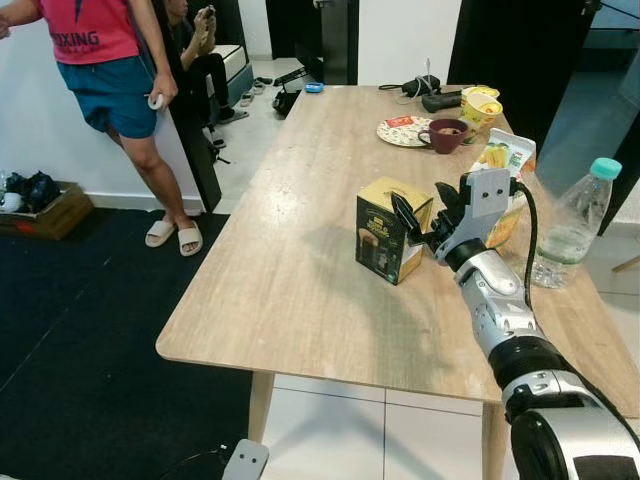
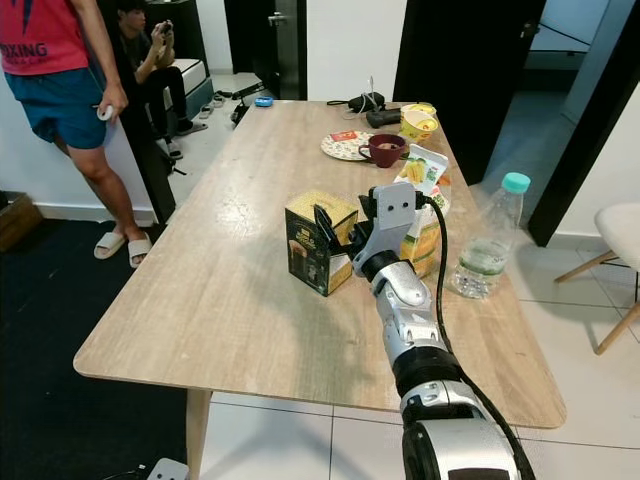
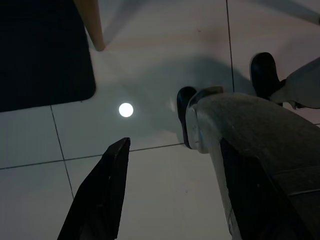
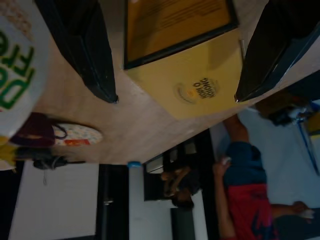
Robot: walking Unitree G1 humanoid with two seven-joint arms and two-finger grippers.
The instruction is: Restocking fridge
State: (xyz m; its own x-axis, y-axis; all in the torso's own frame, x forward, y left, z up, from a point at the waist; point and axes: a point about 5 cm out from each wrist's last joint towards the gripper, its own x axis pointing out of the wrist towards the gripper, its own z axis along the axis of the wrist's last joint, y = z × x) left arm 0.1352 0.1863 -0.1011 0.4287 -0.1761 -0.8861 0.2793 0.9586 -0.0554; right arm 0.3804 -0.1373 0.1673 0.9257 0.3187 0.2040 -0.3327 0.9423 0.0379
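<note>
A person in a red shirt [image 1: 95, 60] stands beside the wooden table [image 1: 280, 280] (another person [image 1: 195, 50] sits behind)

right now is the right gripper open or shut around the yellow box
Open. The right gripper has its fingers spread either side of the yellow box, not yet touching it.

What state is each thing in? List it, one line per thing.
Yellow box: upright on the table, shut, not gripped.
Right claw: open, fingers on either side of the box.
Water bottle: upright, capped, mostly empty.
Snack bag: standing behind the claw.
Dark red mug: upright.
Plate: flat beside the mug.
Left claw: open, hanging over the floor.
</note>
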